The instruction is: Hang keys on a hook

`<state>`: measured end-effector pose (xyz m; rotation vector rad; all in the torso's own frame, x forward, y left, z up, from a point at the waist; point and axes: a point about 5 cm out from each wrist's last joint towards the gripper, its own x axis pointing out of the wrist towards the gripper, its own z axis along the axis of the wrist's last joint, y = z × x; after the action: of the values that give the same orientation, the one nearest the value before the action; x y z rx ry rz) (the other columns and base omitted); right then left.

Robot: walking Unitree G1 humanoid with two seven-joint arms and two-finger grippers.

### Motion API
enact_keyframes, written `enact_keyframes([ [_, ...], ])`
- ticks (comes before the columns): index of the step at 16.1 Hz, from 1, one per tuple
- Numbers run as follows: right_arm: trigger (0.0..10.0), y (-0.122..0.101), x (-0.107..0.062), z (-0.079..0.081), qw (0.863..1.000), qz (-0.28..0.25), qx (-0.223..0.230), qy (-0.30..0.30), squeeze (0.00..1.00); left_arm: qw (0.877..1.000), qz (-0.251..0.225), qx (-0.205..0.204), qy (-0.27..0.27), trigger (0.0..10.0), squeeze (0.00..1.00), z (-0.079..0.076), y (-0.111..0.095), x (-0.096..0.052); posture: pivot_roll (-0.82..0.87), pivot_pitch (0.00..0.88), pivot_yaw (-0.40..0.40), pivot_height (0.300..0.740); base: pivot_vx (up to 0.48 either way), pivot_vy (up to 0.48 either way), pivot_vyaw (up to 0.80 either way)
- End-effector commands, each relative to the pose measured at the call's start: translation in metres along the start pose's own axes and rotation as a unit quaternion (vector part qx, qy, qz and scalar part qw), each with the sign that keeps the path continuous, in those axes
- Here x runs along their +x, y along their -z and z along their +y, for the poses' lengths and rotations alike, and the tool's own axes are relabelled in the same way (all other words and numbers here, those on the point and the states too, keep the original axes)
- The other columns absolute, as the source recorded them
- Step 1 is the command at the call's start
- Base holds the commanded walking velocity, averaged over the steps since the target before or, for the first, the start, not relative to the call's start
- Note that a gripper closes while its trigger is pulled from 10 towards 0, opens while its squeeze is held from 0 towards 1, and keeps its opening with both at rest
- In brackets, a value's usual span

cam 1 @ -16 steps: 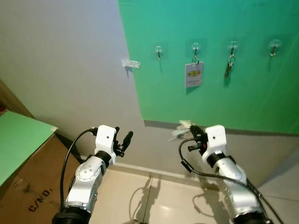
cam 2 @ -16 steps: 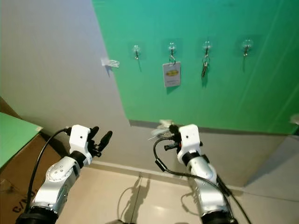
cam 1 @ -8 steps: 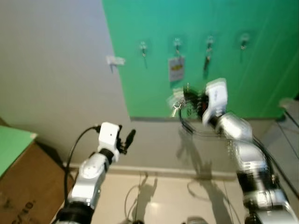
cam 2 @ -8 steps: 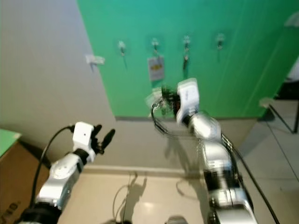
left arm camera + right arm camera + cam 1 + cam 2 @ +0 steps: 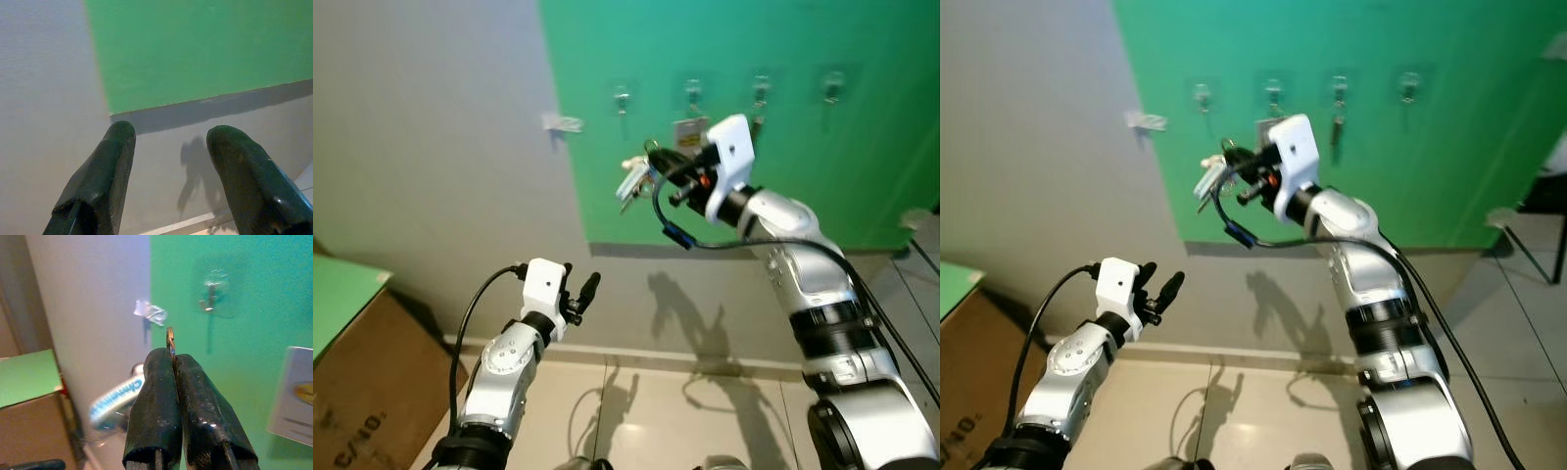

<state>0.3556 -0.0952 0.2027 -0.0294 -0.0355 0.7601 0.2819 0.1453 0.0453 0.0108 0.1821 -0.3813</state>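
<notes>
right tool [image 5: 172, 363] pinched shut on the keys' [image 5: 632, 180] thin stiff ring, light bunch dangling loose below, empty hook [image 5: 622, 99] at 11 o'clock.

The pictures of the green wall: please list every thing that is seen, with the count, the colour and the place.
Hooks: four, clear and silver, in a row on the green wall panel.
Card tag: one, white, on the second hook from the left.
Hanging keys: one dark set, on the third hook.
Tape scrap: one, whitish, on the grey wall left of the panel.
Cardboard box: one, brown with a green top, lower left.
Held keys: one set, silver with a blue-lettered white tag, below the leftmost hook.
Right gripper: black, shut on the key ring.
Left gripper: black, open, low.
</notes>
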Motion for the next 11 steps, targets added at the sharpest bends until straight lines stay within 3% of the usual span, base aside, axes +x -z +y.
enact_keyframes([
  [1, 0.0, -0.007, 0.008, 0.002, 1.0, -0.004, 0.011, -0.013, 0.0, 1.0, -0.006, 0.008, -0.004, 10.0, 0.0, 0.002, -0.005, 0.002, -0.21, 0.0, 0.089, 0.74, 0.0, 0.0, 0.0],
  [8, 0.0, -0.028, 0.031, 0.013, 0.998, -0.023, 0.007, -0.055, 0.0, 1.0, -0.01, 0.006, -0.007, 10.0, 0.0, 0.001, -0.006, 0.001, -0.19, 0.0, 0.069, 0.74, 0.0, 0.0, 0.0],
  [11, 0.0, -0.034, 0.039, 0.004, 0.999, -0.04, 0.015, -0.019, 0.0, 1.0, -0.009, 0.004, -0.012, 10.0, 0.0, 0.001, -0.004, -0.002, -0.18, 0.0, 0.064, 0.74, 0.0, 0.0, 0.0],
])
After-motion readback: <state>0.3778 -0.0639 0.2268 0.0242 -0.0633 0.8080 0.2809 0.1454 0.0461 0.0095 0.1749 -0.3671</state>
